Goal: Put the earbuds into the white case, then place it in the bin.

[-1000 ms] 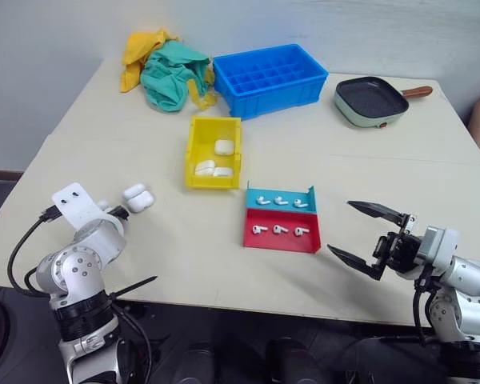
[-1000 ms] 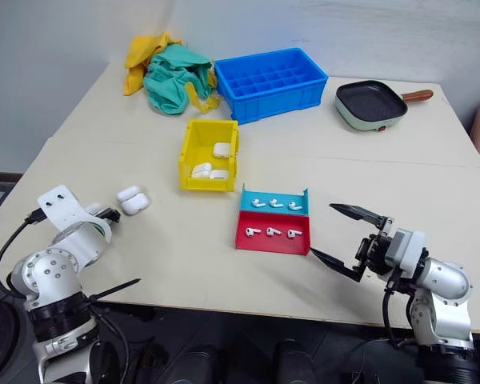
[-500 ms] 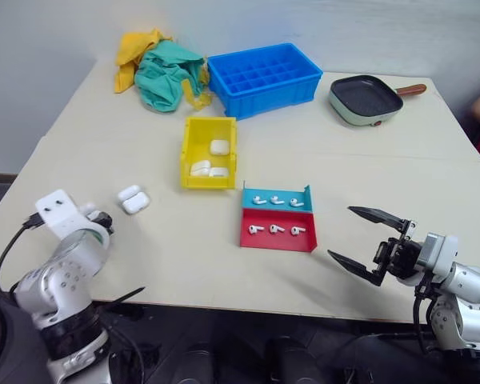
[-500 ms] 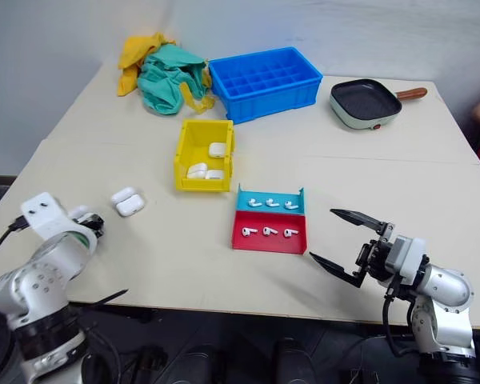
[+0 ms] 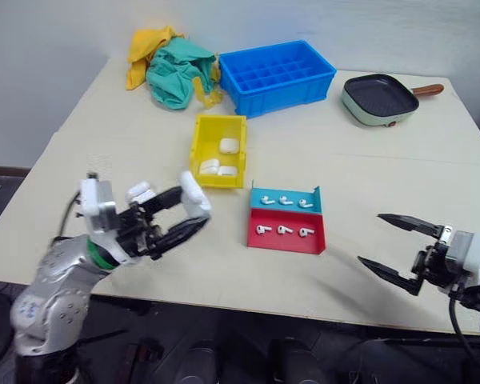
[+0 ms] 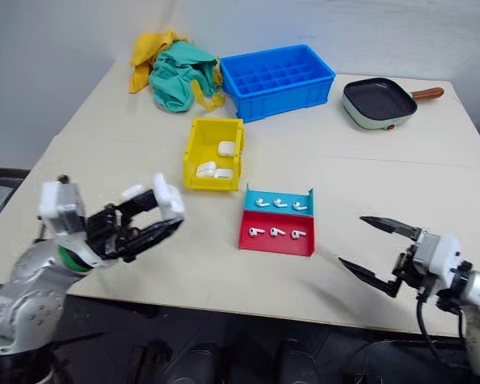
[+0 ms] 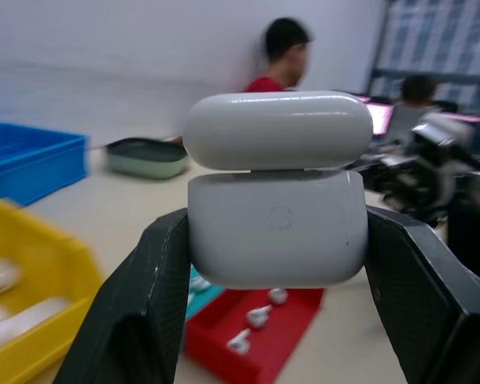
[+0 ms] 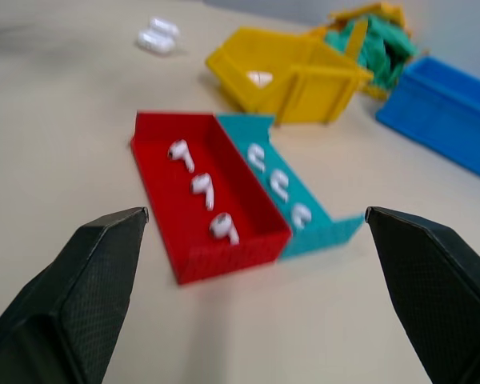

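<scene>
Earbuds (image 5: 283, 230): six lie loose in the red-and-blue tray (image 5: 286, 238) at mid-counter, three in the red half, three in the blue half (image 5: 286, 201). Tiny, glossy, light; judged slippery and likely to roll or flick away if pinched off-centre. Best taken across the rounded head with the stem free, gentle squeeze.

White case (image 7: 277, 192): held off the counter (image 5: 384, 172) in the left claw (image 5: 190, 214), at about 8 o'clock from the tray. Fingers closed on the two sides of the lower body; lid seam sits above the fingers, so the lid is free to flip. Lid is open, flipped back. Smooth rounded shell, rigid, light; judged prone to squirting out of flat fingers if grip shifts toward the curved ends. One more case lies on the counter just behind the left claw.

Right claw (image 5: 396, 249): jaws wide apart, holding nothing, at about 4 o'clock from the tray, pointing toward it.

Yellow bin (image 5: 216, 150): at 11 o'clock from the tray, three cases already inside.

Markings: faint round emblem on the case front, unreadable. No other writing seen.
</scene>
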You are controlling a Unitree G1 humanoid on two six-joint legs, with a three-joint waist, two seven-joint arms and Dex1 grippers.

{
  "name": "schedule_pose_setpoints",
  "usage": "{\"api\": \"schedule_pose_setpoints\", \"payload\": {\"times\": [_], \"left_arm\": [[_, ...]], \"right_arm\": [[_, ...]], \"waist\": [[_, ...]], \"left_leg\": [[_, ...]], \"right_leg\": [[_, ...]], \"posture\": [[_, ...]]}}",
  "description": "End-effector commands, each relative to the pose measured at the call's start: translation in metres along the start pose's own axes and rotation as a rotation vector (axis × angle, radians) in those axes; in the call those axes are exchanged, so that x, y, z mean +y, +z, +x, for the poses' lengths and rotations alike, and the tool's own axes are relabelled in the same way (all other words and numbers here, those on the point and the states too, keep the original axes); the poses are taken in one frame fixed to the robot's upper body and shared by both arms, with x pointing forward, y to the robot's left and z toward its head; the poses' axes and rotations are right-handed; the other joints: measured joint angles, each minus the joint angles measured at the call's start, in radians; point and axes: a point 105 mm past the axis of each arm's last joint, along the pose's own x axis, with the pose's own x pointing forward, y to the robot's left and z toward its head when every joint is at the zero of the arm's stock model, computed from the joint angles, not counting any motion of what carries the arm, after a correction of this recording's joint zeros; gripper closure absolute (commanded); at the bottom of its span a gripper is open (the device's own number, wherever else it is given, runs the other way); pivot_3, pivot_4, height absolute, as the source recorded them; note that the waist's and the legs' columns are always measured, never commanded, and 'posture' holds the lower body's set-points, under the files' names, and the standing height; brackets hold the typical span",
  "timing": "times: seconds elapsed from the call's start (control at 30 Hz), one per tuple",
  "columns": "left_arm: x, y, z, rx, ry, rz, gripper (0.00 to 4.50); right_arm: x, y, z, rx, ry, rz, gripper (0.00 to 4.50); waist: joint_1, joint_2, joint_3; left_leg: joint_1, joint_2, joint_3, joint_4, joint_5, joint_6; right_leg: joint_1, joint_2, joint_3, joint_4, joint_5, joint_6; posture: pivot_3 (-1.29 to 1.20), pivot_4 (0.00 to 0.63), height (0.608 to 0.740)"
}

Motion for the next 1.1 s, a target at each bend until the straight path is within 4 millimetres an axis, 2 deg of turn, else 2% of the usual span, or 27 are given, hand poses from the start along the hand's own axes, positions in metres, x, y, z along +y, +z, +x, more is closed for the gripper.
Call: {"api": "schedule_pose_setpoints", "payload": {"times": [0.03,0.13,0.23,0.27,0.37,0.43,0.53,0.6,0.8,0.9,1.07,1.1], "left_arm": [[-0.007,-0.019,0.015,-0.006,-0.148,0.056,1.72],[-0.010,-0.037,0.028,-0.048,-0.217,0.103,1.72],[-0.013,-0.045,0.030,-0.111,-0.252,0.140,1.72],[-0.013,-0.048,0.029,-0.114,-0.254,0.131,1.72],[-0.009,-0.043,0.024,-0.172,-0.237,0.116,1.72],[-0.006,-0.041,0.022,-0.183,-0.226,0.117,1.72],[-0.003,-0.039,0.017,-0.187,-0.205,0.116,1.72],[-0.004,-0.039,0.014,-0.188,-0.198,0.108,1.72],[-0.004,-0.042,0.009,-0.185,-0.161,0.089,1.72],[-0.004,-0.047,0.007,-0.164,-0.151,0.088,1.72],[-0.003,-0.050,0.006,-0.154,-0.133,0.093,1.72],[-0.003,-0.050,0.006,-0.153,-0.125,0.099,1.72]], "right_arm": [[-0.002,-0.009,-0.027,0.140,-0.074,0.000,0.00],[0.005,-0.037,-0.051,0.345,-0.116,0.075,0.00],[0.002,-0.037,-0.051,0.390,-0.161,0.127,0.00],[0.000,-0.029,-0.044,0.372,-0.146,0.117,0.00],[0.001,0.015,0.001,0.288,0.033,0.105,0.00],[0.002,0.032,0.022,0.293,0.097,0.145,0.00],[0.008,0.041,0.043,0.385,0.202,0.153,0.00],[0.008,0.039,0.056,0.466,0.247,0.105,0.00],[0.006,0.039,0.094,0.526,0.281,0.023,0.00],[0.007,0.039,0.109,0.545,0.295,-0.006,0.63],[0.003,0.038,0.123,0.579,0.302,-0.058,2.35],[0.003,0.036,0.125,0.593,0.313,-0.067,2.35]], "waist": [[0.000,0.000,0.000],[0.001,0.000,0.000],[-0.011,-0.001,0.000],[-0.017,-0.001,0.000],[-0.036,0.005,0.003],[-0.044,0.005,0.004],[-0.029,0.003,0.005],[-0.019,0.003,0.005],[-0.019,0.003,0.005],[-0.015,0.003,0.005],[-0.008,0.003,0.005],[-0.008,0.003,0.005]], "left_leg": [[0.000,0.000,0.000,0.000,0.000,0.001],[0.000,-0.001,0.002,0.000,-0.001,0.002],[-0.001,-0.001,0.003,0.001,-0.002,0.004],[-0.001,-0.001,0.003,0.001,-0.002,0.005],[0.000,0.000,0.004,0.003,-0.001,0.004],[0.001,0.001,0.004,0.003,0.001,0.005],[0.001,0.003,-0.001,0.003,0.003,0.001],[-0.003,0.003,-0.004,0.002,0.003,0.001],[-0.024,-0.004,-0.009,0.006,0.004,0.004],[-0.027,-0.005,-0.014,0.006,0.004,0.004],[-0.029,-0.006,-0.015,0.006,0.005,0.005],[-0.028,-0.007,-0.014,0.006,0.005,0.005]], "right_leg": [[0.000,0.000,0.000,0.000,0.000,0.000],[0.000,0.001,0.001,-0.001,0.001,0.001],[0.000,0.000,0.003,-0.002,0.002,0.003],[0.000,0.000,0.003,-0.002,0.002,0.004],[0.000,0.000,0.003,-0.001,0.002,0.004],[0.000,-0.001,0.003,0.000,0.003,0.005],[0.000,0.001,-0.002,0.001,0.003,0.003],[-0.002,0.001,-0.004,0.000,0.003,0.002],[-0.019,-0.007,-0.011,0.001,0.004,0.003],[-0.019,-0.007,-0.018,0.002,0.004,0.003],[-0.018,-0.006,-0.026,0.002,0.004,0.003],[-0.018,-0.006,-0.027,0.002,0.004,0.003]], "posture": [[0.00,0.150,0.740],[0.00,0.150,0.740],[0.00,0.150,0.740],[0.00,0.150,0.740],[0.00,0.150,0.740],[0.00,0.150,0.740],[0.00,0.150,0.740],[0.00,0.150,0.740],[0.00,0.150,0.740],[0.00,0.150,0.740],[0.00,0.150,0.740],[0.00,0.150,0.740]]}}
